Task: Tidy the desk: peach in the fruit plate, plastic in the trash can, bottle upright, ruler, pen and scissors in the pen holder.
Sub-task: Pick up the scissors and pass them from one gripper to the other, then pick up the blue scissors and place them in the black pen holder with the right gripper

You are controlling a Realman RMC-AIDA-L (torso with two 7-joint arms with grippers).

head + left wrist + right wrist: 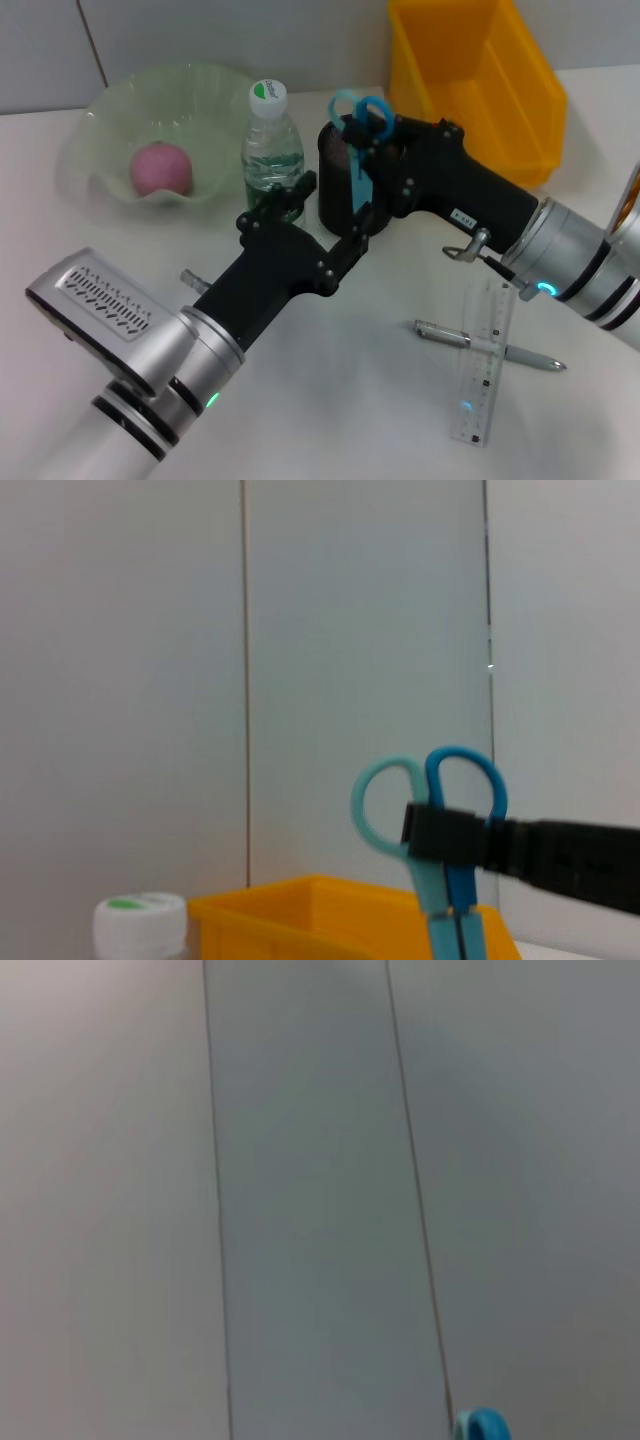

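Nearest the robot, the ruler [483, 365] and the pen [490, 346] lie crossed on the white desk [330, 400], touching each other, the ruler over the pen; neither is in the pen holder yet, so both are left to do. Farther out, the left gripper [345, 240] is opening at the scissors' blades, high above the desk. The right gripper [365, 135] is clamped on the blue scissors [357, 115] just under the handles, holding them upright with the blades pointing down in front of the holder; by my reading, this step is about half done, since the blades are not yet inside the rim. Beside the holder the bottle [270, 140] already stands upright. Beyond it the peach [160, 168] rests in the fruit plate [100, 130]. Farthest back sits the yellow trash can [480, 80]; no plastic is visible
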